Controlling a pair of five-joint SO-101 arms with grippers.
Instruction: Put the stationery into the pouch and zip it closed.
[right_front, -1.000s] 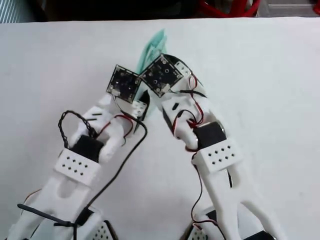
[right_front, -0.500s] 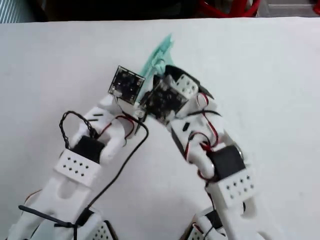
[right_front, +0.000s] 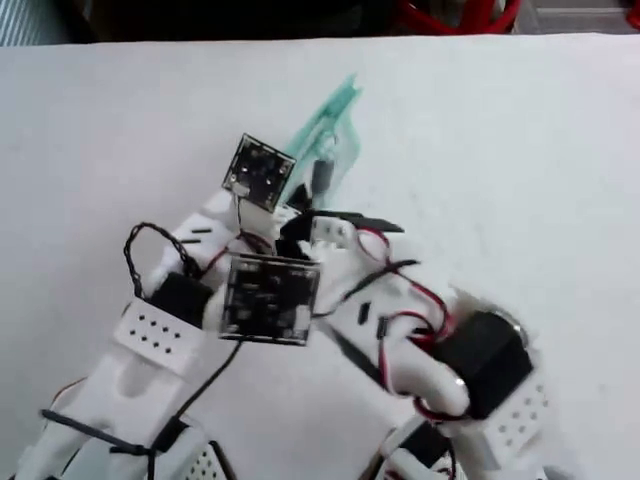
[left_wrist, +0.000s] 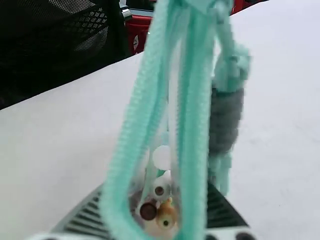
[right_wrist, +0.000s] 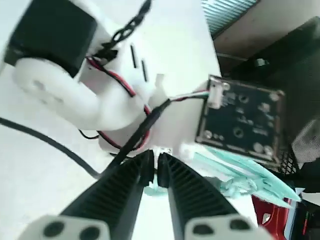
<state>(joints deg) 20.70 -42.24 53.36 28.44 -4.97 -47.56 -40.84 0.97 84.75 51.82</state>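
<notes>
The mint-green pouch (right_front: 328, 125) stands lifted off the white table (right_front: 520, 140), behind the two arms. In the left wrist view the pouch (left_wrist: 150, 100) rises straight out of my left gripper (left_wrist: 160, 220), which is shut on its lower end. Ends of pens (left_wrist: 160, 202) show inside it, and a grey zipper pull (left_wrist: 225, 120) hangs on its side. My right gripper (right_wrist: 154, 162) has its black fingers pressed together, the tips beside the left arm's wrist and just short of the pouch (right_wrist: 235, 167). From above, the right gripper (right_front: 298, 222) lies crosswise under the pouch.
Both arms crowd the table's middle, with the left arm's black cable (right_front: 215, 370) looping between them. The right arm's camera board (right_front: 270, 298) hangs over the left arm. Bare white table lies to the left and right. A red object (right_front: 455, 15) sits past the far edge.
The right arm has drawn back toward the near edge and turned its wrist, so its camera board now sits over the left arm. The pouch now reaches farther right, and more of it shows.
</notes>
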